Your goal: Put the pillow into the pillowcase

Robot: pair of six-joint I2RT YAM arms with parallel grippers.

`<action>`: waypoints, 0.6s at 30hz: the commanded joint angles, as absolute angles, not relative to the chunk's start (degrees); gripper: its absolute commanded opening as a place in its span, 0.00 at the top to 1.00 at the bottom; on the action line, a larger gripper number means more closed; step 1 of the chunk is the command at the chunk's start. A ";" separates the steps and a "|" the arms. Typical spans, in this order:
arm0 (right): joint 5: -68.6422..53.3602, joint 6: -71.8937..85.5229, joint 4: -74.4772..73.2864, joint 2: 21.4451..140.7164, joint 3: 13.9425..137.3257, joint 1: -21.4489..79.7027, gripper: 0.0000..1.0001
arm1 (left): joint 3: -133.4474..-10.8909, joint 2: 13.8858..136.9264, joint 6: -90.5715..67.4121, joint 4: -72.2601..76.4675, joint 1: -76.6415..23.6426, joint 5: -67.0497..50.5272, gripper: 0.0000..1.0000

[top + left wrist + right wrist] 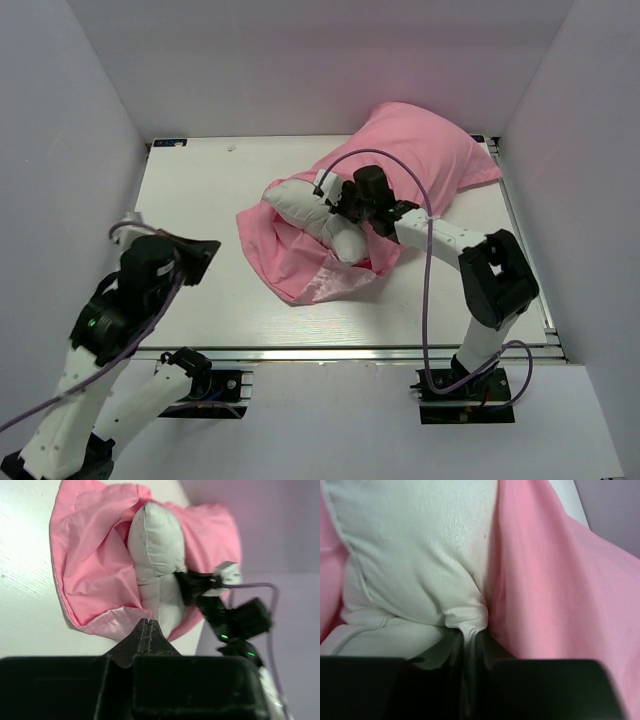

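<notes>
Pillowcase [430,150] held the pillow [305,208] partly in; right tool [469,637] gripped the bare end.
On the surface [200,180] we saw the pillowcase lying toward the far right corner, mouth facing left, and the pillow's long axis ran the same way, one white end out. The right tool, the nearer one, was nipped narrow on a fold there, so we judged the push should go far-right. The left tool [147,626], closed and empty, hung well apart. We read no labels.
</notes>
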State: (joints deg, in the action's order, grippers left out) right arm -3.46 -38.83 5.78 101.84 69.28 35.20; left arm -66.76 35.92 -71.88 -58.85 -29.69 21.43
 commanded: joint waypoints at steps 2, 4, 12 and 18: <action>-11.06 -38.41 -6.32 98.27 70.22 33.22 0.66 | -60.65 41.48 -69.00 -46.61 -29.36 15.91 1.00; -14.49 -37.36 -8.78 96.07 71.19 33.22 0.53 | -58.37 45.08 -68.82 -44.57 -29.36 14.51 0.94; -22.84 -28.84 -16.51 90.79 80.05 33.22 0.40 | -50.89 59.04 -69.43 -22.78 -29.36 5.28 0.52; -24.44 -23.12 -21.26 92.54 89.11 33.22 0.35 | -51.59 72.41 -70.48 -14.60 -29.44 -2.09 0.51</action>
